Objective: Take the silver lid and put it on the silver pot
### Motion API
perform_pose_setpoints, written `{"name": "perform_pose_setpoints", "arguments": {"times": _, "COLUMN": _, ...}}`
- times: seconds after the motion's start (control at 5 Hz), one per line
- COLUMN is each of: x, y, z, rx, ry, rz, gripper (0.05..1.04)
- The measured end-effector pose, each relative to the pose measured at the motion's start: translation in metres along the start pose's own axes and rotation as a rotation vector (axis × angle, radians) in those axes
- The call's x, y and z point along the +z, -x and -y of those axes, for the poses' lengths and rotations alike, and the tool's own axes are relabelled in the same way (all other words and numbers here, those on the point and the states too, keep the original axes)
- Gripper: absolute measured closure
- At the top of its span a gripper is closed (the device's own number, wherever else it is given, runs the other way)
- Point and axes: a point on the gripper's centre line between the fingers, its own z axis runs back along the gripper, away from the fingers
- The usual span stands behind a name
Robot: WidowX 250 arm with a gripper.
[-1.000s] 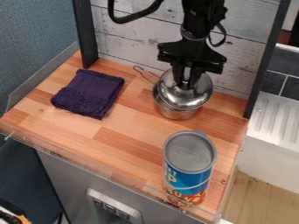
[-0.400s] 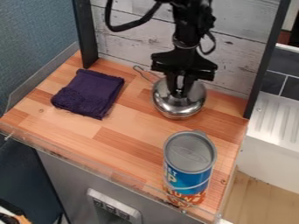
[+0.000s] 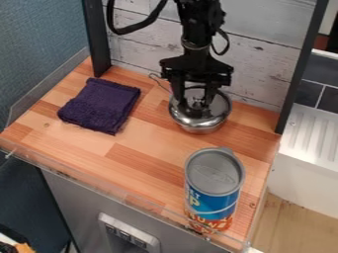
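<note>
Silver lid sits on the pot, gripper spread around its knob

The silver lid (image 3: 219,109) lies on top of the silver pot (image 3: 199,129), covering its mouth, and looks about level. The pot stands near the far edge of the wooden counter (image 3: 142,143), to the right of that edge's middle. Its thin wire handle (image 3: 158,82) points toward the far left corner.

The black gripper (image 3: 193,103) hangs down over the lid from the top of the view. Its fingers are wide, one on each side of the lid's knob (image 3: 198,105), with a gap between them. The arm (image 3: 197,37) rises in front of a wall of pale, weathered planks (image 3: 142,47) behind the counter's far edge.

A dark purple cloth (image 3: 102,105), folded into a thick, uneven pad, lies by the far left corner, well apart from the pot. Near the near right corner stands a tall can (image 3: 214,173) with a grey top, a blue side and orange lower down. It is upright and apart from both pot and cloth. A black post (image 3: 97,39) rises by the far left corner, another (image 3: 302,64) by the far right one.
</note>
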Motion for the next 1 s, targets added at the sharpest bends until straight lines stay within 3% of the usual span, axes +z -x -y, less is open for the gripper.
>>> {"name": "perform_pose_setpoints", "arguments": {"times": 0.2, "x": 0.0, "y": 0.001, "z": -0.003, "rx": -0.008, "ry": 0.002, "rz": -0.011, "gripper": 0.073}}
{"name": "perform_pose_setpoints", "arguments": {"times": 0.4, "x": 0.01, "y": 0.001, "z": -0.004, "rx": -0.039, "ry": 0.004, "rz": -0.005, "gripper": 0.077}}
{"name": "perform_pose_setpoints", "arguments": {"times": 0.6, "x": 0.035, "y": 0.002, "z": -0.004, "rx": -0.167, "ry": 0.044, "rz": -0.008, "gripper": 0.083}}
{"name": "perform_pose_setpoints", "arguments": {"times": 0.8, "x": 0.045, "y": 0.008, "z": -0.005, "rx": -0.26, "ry": 0.072, "rz": -0.04, "gripper": 0.083}}
{"name": "perform_pose_setpoints", "arguments": {"times": 1.0, "x": 0.05, "y": 0.017, "z": -0.008, "rx": -0.33, "ry": 0.066, "rz": -0.112, "gripper": 0.083}}
